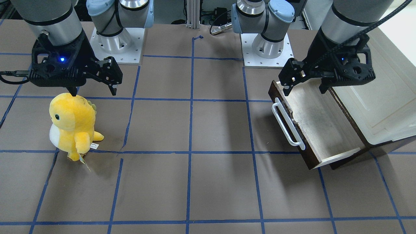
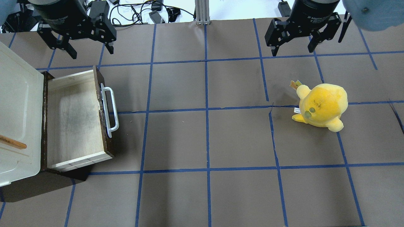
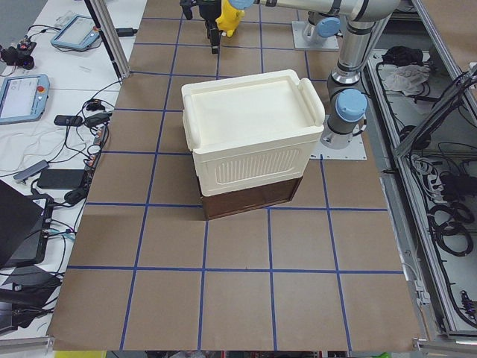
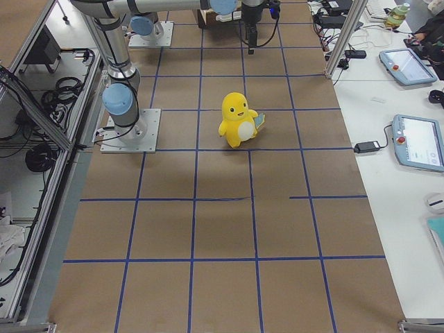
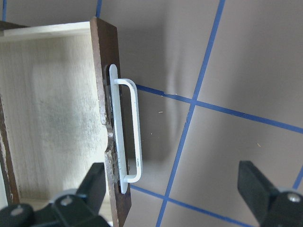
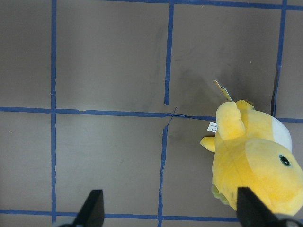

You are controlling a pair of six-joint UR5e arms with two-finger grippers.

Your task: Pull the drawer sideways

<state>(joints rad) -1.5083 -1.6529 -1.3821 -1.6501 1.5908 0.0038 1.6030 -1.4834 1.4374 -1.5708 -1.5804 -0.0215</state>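
The dark brown drawer [image 1: 320, 130] stands pulled out of the cream-white cabinet [image 1: 386, 104], with its pale wood inside open to view. Its white bar handle [image 1: 287, 125] faces the table's middle. My left gripper [image 1: 304, 92] is open and empty. It hovers above the drawer's end near the front panel, touching nothing. In the left wrist view the handle [image 5: 130, 130] lies below, nearer the left finger [image 5: 94, 189]. My right gripper [image 1: 94, 93] is open and empty, above and beside a yellow plush toy [image 1: 73, 125].
The cabinet [image 2: 17, 119] sits on my left, well in from the table's edge, with nothing on its top. The plush toy [image 2: 322, 105] stands on my right half. Brown table paper with blue tape lines [image 2: 206, 110] lies between them.
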